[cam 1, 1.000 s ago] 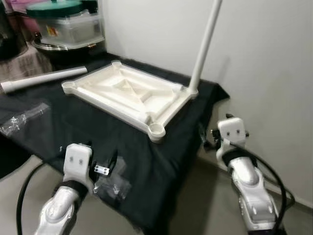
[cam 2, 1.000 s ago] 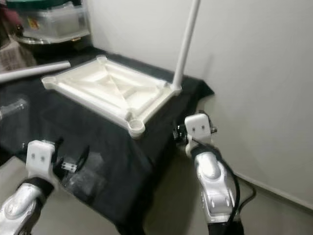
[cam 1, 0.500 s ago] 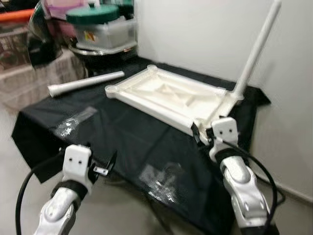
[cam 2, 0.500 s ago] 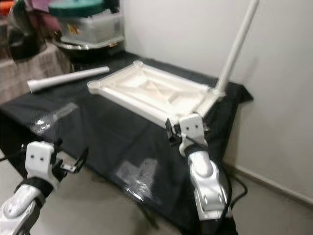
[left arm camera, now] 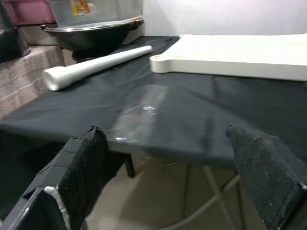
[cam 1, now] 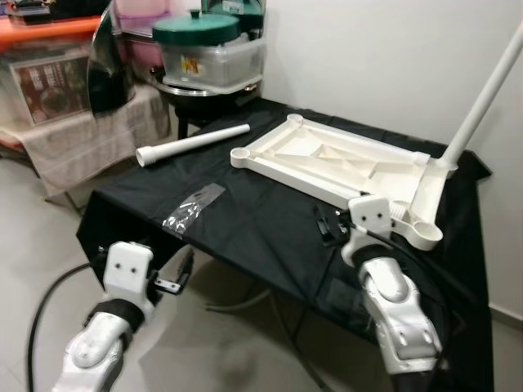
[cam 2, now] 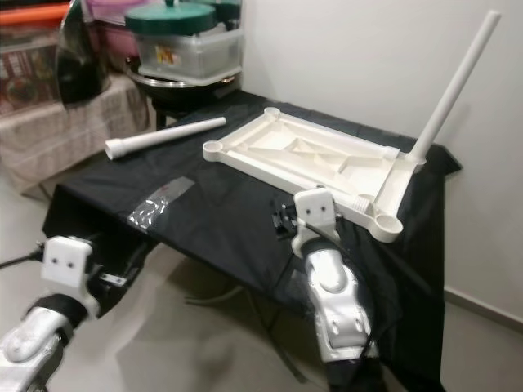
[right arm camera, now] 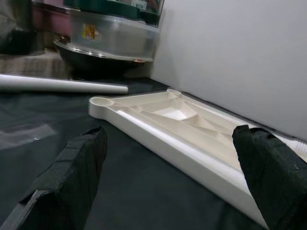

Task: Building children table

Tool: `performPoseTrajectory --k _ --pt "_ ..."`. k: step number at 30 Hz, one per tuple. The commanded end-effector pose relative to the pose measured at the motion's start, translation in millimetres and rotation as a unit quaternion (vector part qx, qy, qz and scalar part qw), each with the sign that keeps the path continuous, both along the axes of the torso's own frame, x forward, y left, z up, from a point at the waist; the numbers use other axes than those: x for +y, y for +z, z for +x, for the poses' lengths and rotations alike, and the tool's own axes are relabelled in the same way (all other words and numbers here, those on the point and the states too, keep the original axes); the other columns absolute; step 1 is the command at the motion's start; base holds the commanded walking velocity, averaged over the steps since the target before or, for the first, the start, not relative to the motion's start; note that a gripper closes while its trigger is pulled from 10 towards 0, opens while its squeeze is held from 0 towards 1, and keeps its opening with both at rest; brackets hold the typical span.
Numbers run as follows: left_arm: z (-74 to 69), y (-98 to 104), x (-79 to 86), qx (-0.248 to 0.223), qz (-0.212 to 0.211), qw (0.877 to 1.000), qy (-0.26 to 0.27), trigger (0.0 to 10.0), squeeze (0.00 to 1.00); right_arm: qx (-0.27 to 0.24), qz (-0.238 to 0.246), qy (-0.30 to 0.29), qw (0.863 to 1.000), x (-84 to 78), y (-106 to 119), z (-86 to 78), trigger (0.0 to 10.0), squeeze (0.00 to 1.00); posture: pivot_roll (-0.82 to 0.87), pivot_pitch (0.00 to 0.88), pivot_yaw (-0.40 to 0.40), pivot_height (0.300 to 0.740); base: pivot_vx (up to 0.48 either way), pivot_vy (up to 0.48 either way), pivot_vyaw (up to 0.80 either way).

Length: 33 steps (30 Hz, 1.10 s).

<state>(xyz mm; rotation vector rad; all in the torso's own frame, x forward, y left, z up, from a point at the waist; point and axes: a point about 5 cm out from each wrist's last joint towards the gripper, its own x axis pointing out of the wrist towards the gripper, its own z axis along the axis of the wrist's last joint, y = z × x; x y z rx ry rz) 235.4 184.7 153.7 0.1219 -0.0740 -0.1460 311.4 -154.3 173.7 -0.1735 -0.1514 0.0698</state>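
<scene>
- Left eye view, lower left of frame: left gripper (cam 1: 178, 276) hangs just off the near edge of the black cloth (cam 1: 245, 220), over bare floor. Left wrist view shows its fingers (left arm camera: 81, 167) spread wide w/ nothing between them.
- Upper left: storage tubs w/ a green lid (cam 1: 200, 28) stacked on a dark basin, behind the table.
- Left of centre: loose white table leg (cam 1: 193, 144) lies flat on the cloth, near the tabletop's corner but apart from it.
- Just below it, a clear plastic bag (cam 1: 193, 206) flat on the cloth.
- Centre to right: white tabletop (cam 1: 327, 163) lies underside up, ribs & corner sockets showing.
- Centre right: right gripper (cam 1: 325, 226) sits over the cloth, just beside the tabletop's near long edge. Right wrist view: fingers (right arm camera: 72, 177) wide apart, empty; contact w/ tabletop can't be told.
- Far right: one leg (cam 1: 482, 98) stands in the tabletop's corner socket, leaning toward upper right against the white wall.
</scene>
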Motion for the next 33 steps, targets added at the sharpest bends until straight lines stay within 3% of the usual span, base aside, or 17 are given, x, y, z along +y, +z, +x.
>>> performPoseTrajectory --k 1,18,33 --pt "-0.9 -2.9 2.1 0.007 0.004 1.000 0.005 10.0 0.00 0.005 0.007 0.006 1.000 3.0 -2.3 -0.5 10.0 0.00 0.04 0.000 -0.090 0.740 0.000 0.480 -0.80" --pt "-0.7 -2.1 1.6 -0.001 0.000 1.000 0.010 10.0 0.00 -0.005 0.006 0.015 1.000 6.4 1.9 0.3 10.0 0.00 0.04 0.000 -0.091 0.740 0.000 0.480 -0.80" --pt "-0.7 -2.5 0.8 0.003 -0.010 1.000 0.008 10.0 0.00 -0.011 -0.003 0.019 1.000 10.7 2.6 1.7 10.0 0.00 0.04 0.000 -0.094 0.740 0.000 0.439 0.00"
